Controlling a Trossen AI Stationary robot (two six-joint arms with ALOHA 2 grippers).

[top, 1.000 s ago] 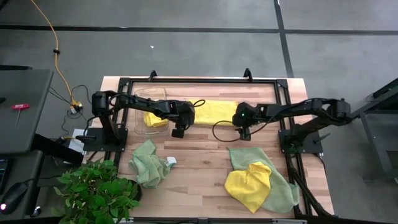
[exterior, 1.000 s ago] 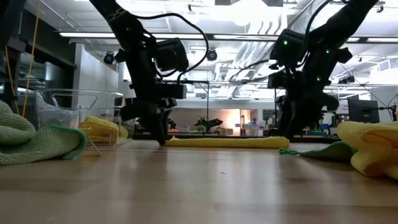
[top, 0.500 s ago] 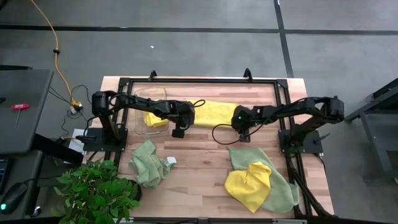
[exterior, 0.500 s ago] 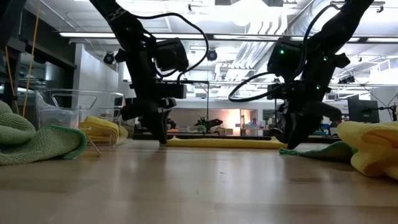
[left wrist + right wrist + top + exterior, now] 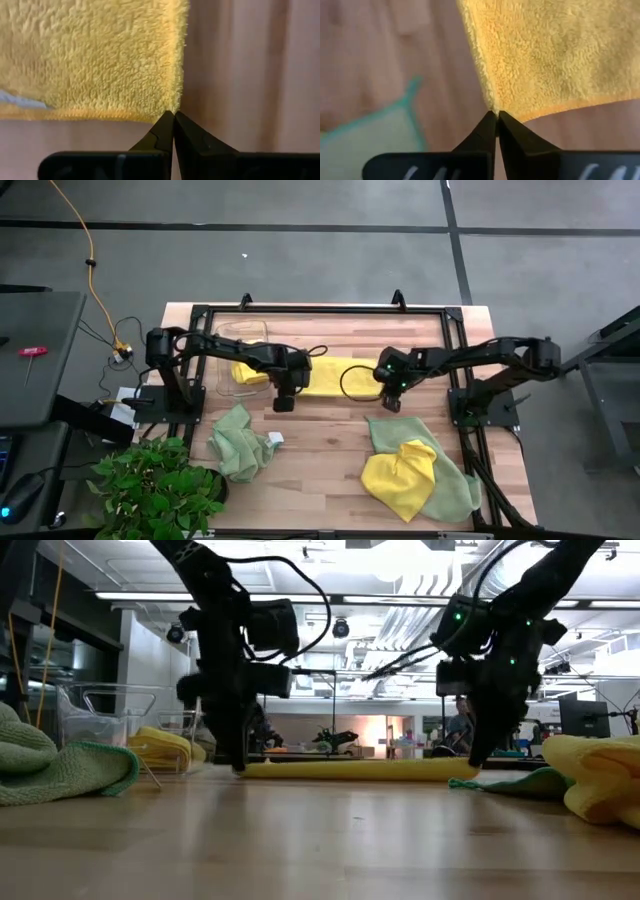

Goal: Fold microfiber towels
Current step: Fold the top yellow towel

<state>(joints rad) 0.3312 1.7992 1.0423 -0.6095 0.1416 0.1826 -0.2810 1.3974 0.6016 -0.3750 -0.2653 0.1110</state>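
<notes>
**Yellow towel pinched at both near corners**

The spread yellow towel on the counter is gripped at one corner by the left gripper, clamped tight, and at the other by the right gripper.

No readable text, label, brand, number or sign found in any view. Small white tag noted on green towel in high view; nothing legible on it. Pale patch seen on yellow towel in left wrist view; unreadable.
</notes>
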